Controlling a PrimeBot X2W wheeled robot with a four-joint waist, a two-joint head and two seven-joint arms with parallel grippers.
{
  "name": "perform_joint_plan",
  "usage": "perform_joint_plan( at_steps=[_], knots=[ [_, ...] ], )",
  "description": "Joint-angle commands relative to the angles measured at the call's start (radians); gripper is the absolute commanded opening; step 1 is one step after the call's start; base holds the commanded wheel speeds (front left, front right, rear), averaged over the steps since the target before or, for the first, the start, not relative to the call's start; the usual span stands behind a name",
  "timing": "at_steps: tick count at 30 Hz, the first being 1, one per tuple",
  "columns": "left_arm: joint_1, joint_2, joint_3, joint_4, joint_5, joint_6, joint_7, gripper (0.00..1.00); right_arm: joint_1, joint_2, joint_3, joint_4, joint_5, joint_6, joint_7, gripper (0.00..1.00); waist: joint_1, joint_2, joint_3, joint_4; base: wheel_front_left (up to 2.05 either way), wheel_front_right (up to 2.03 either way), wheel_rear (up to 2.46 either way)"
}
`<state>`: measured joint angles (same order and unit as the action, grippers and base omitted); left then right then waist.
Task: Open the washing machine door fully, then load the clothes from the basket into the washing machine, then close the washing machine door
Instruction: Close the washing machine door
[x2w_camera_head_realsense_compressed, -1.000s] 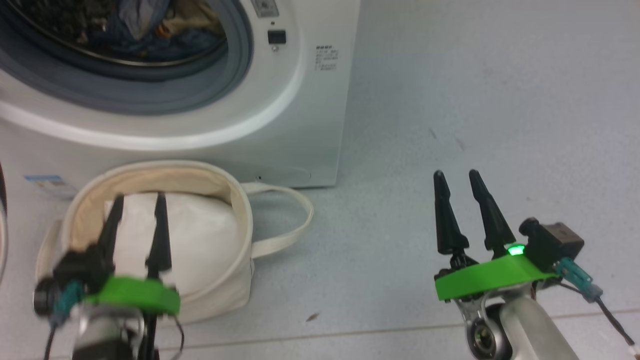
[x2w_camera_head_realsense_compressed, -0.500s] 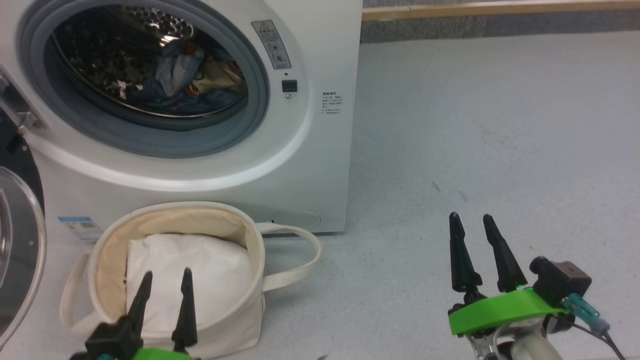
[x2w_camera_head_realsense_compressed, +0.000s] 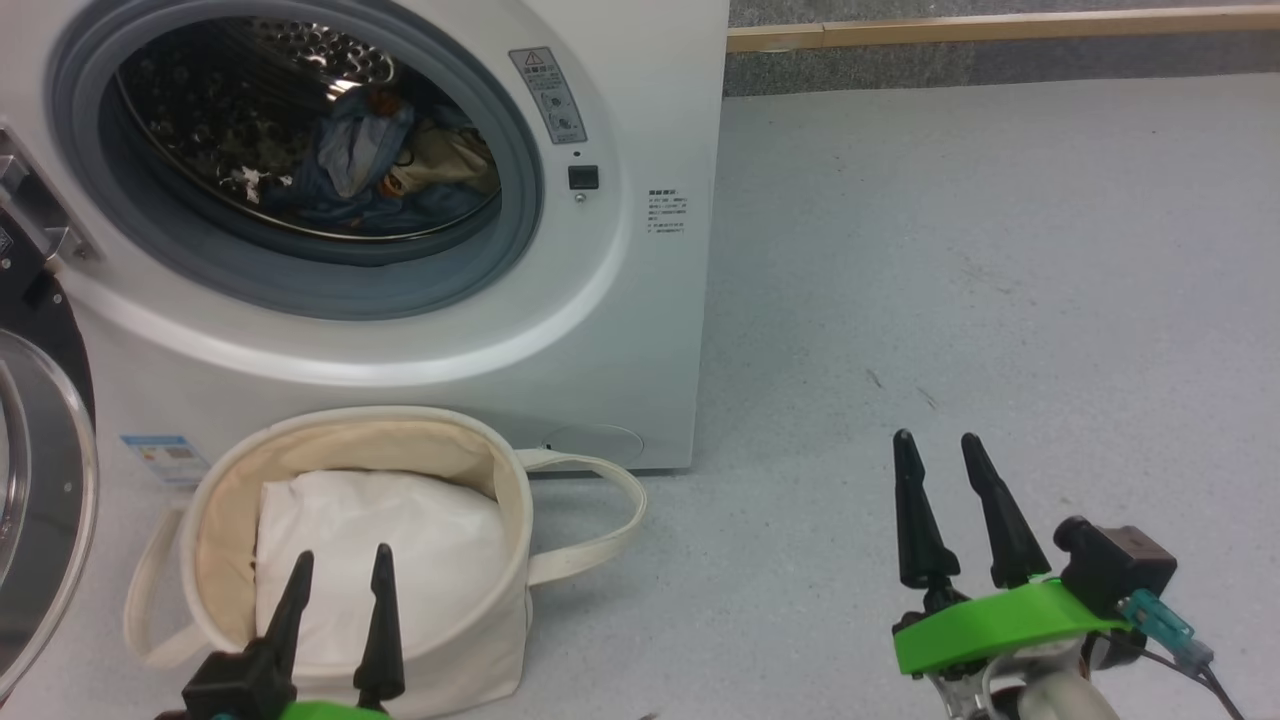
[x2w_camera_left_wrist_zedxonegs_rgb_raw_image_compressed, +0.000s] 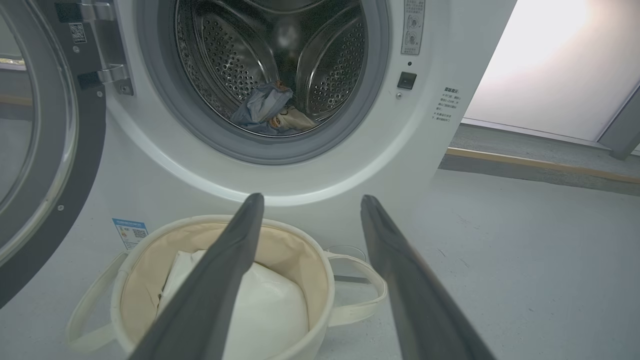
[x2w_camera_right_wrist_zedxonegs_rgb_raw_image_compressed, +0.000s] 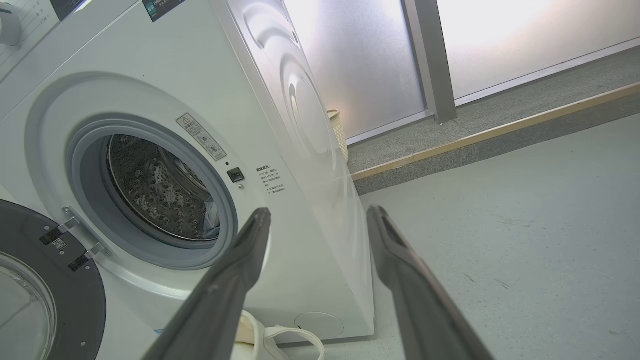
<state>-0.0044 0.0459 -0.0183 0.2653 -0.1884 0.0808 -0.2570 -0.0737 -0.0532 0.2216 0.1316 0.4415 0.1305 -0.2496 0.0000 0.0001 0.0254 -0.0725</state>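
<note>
both tools empty. left tool (x2w_camera_head_realsense_compressed: 342, 552): fingers apart, hanging just above the basket (x2w_camera_head_realsense_compressed: 480, 640), tips over the plain white bundle (x2w_camera_head_realsense_compressed: 380, 520) inside it. right tool (x2w_camera_head_realsense_compressed: 936, 436): fingers apart too, over bare floor (x2w_camera_head_realsense_compressed: 950, 250), well off to the right of the basket.

clothes (x2w_camera_head_realsense_compressed: 370, 165): blue printed garment already lies in the drum of the washing machine (x2w_camera_head_realsense_compressed: 620, 330), ahead of and above the left tool. no printed garment shows in the basket, just the white bundle. loading looks done, by my read.

washing machine door (x2w_camera_head_realsense_compressed: 35, 480): swung wide open, standing to the left of the left tool and slightly ahead of it. hinge sits on the left rim of the porthole, so the free edge lies on the far left, away from the left tool.

judgement: closing the door is what's left. the left arm is clearly the nearer one; the right tool would have to cross the basket and the other arm. the push needs to go from the door's outer side, sweeping rightward toward the porthole. the basket sits in front of the machine below the opening; can't tell whether the door's lower rim clears its near handle.
</note>
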Motion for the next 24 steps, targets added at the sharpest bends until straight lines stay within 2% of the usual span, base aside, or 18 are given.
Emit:
perform_joint_plan(
  at_steps=[1,6,24],
  knots=[
    [-0.028,0.004,0.026,-0.028,-0.006,0.008,-0.005,1.0,-0.012,0.003,0.026,-0.027,-0.002,0.0,-0.012,1.0,0.0,-0.0001,0.001,0.001,0.0,0.0,0.0],
    [-0.032,0.004,0.023,-0.021,-0.04,0.006,-0.005,1.0,-0.009,0.003,0.029,-0.02,-0.004,0.0,-0.012,1.0,0.0,-0.0001,0.004,0.007,0.0,0.0,0.0],
    [-0.041,0.004,0.023,0.002,-0.036,-0.014,-0.005,1.0,-0.011,0.003,0.037,-0.017,0.002,0.0,-0.012,1.0,0.0,-0.0001,0.018,0.025,0.0,0.0,0.0]
  ],
)
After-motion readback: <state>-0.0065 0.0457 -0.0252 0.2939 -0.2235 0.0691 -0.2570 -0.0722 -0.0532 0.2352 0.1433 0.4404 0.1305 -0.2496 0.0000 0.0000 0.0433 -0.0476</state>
